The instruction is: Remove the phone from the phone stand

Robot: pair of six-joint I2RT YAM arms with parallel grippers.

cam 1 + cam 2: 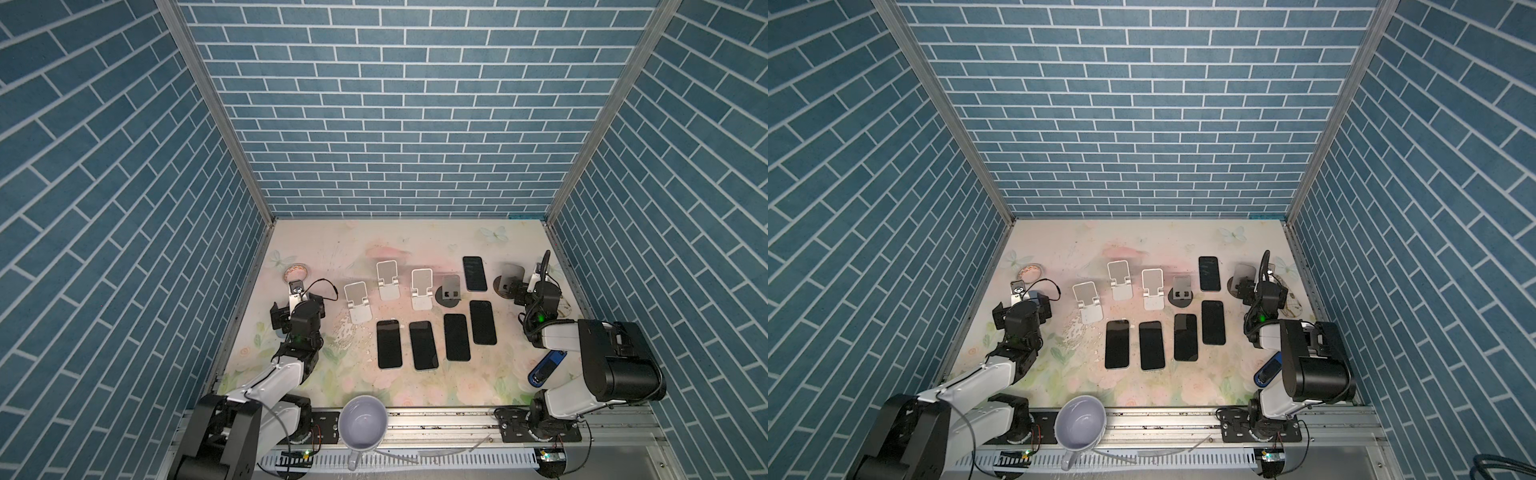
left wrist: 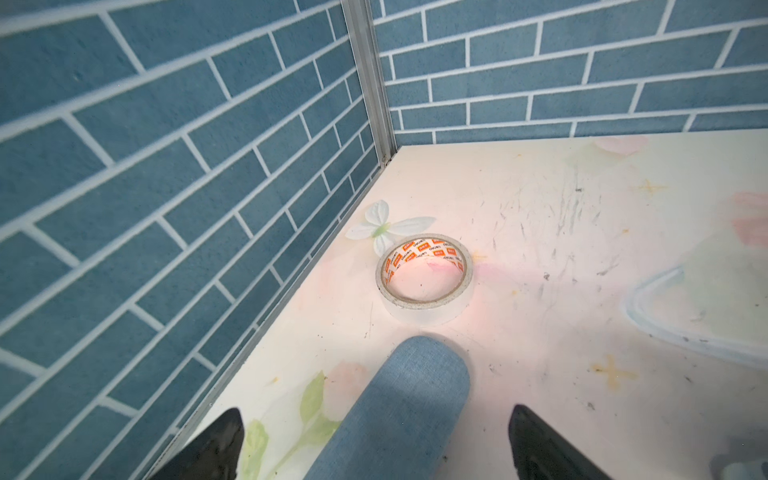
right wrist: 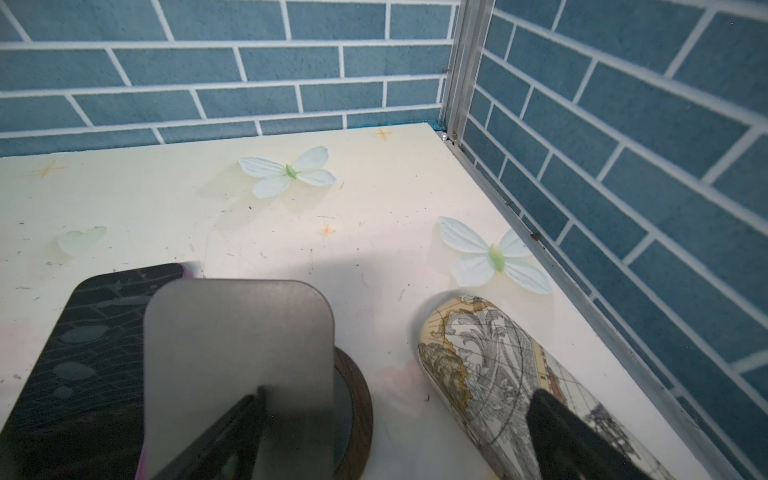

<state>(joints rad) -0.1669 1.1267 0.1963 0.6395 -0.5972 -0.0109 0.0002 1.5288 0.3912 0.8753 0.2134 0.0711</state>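
Observation:
Several black phones lie flat on the table in both top views, among them the phone (image 1: 475,273) (image 3: 83,332) beside the grey phone stand (image 1: 510,274) (image 3: 239,340) at the far right. That stand's plate is bare, as are the dark stand (image 1: 450,289) and three white stands (image 1: 388,280). My right gripper (image 1: 521,293) (image 3: 399,395) is open just in front of the grey stand; one fingertip sits against its plate and the other over a map-print case (image 3: 498,365). My left gripper (image 1: 297,309) (image 2: 376,415) is open astride a blue fabric case (image 2: 399,415), touching neither side.
A tape roll (image 1: 296,273) (image 2: 424,278) lies by the left wall, just beyond the left gripper. A lavender-grey mug (image 1: 363,419) stands on the front rail. A blue object (image 1: 546,366) lies by the right arm. Brick-pattern walls close in three sides.

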